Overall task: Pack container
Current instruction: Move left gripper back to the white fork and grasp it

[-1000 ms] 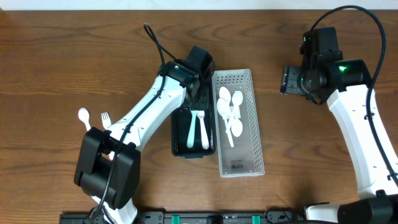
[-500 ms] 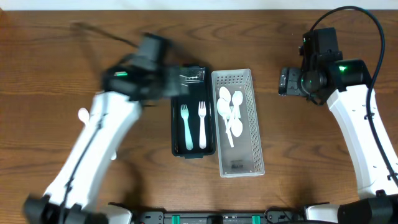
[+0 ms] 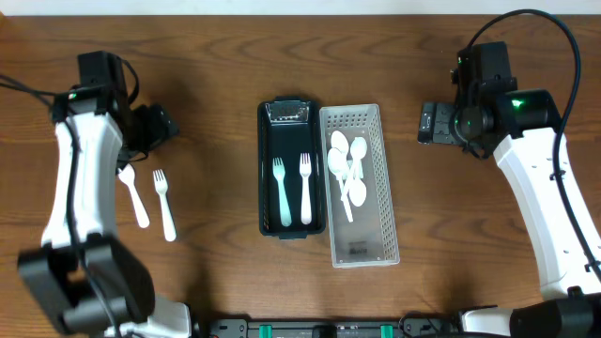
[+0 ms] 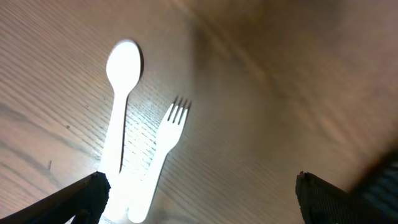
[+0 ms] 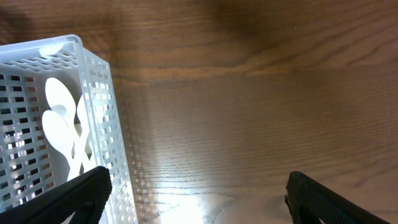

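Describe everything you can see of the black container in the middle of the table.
The black container is a narrow, glossy rectangular tray, seemingly plastic, with rounded corners and an open top. It lies flat mid-table, its right edge against the white basket. A pale green fork and a white fork lie inside, side by side, tines toward the far end. Nothing holds it.

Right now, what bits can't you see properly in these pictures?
Left wrist view: handle end of the white plastic spoon, hidden behind the left gripper finger.
Right wrist view: white slotted plastic basket, cut by the left edge.
Overhead view: pale thing at the black plastic tray's far end, too small.
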Robot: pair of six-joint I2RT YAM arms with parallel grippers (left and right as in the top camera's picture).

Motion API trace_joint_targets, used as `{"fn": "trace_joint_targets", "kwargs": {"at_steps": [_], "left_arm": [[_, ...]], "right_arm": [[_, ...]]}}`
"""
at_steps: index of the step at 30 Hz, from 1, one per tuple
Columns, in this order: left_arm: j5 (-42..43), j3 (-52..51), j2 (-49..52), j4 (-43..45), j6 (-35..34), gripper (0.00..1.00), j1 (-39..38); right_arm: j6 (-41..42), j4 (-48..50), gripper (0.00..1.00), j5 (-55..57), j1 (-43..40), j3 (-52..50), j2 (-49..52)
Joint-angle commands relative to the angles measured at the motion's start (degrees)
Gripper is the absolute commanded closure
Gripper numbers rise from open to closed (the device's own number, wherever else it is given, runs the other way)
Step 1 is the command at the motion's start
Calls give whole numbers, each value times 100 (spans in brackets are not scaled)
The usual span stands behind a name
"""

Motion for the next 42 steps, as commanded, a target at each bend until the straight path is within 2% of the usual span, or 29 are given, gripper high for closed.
{"fn": "trace_joint_targets", "kwargs": {"at_steps": [1, 11, 27, 29, 38, 42], "left_arm": [[-50, -98, 605, -7, 107, 2, 114], [-50, -210, 1703, -164, 382, 2, 232], [-26, -1346, 1757, 81, 511, 0, 232], [-28, -1346, 1757, 96, 634, 6, 229], [-26, -1346, 1757, 96, 660, 45, 232], [-28, -1346, 1757, 96, 660, 56, 232]], "right_arm": [[-31, -4, 6, 79, -33, -17, 15], [-33, -20, 6, 81, -33, -17, 15], [-31, -7, 7, 79, -33, -17, 15], [-31, -7, 7, 79, -31, -17, 15], [-33, -20, 7, 81, -33, -17, 15], [-33, -22, 7, 81, -33, -17, 15]]}}
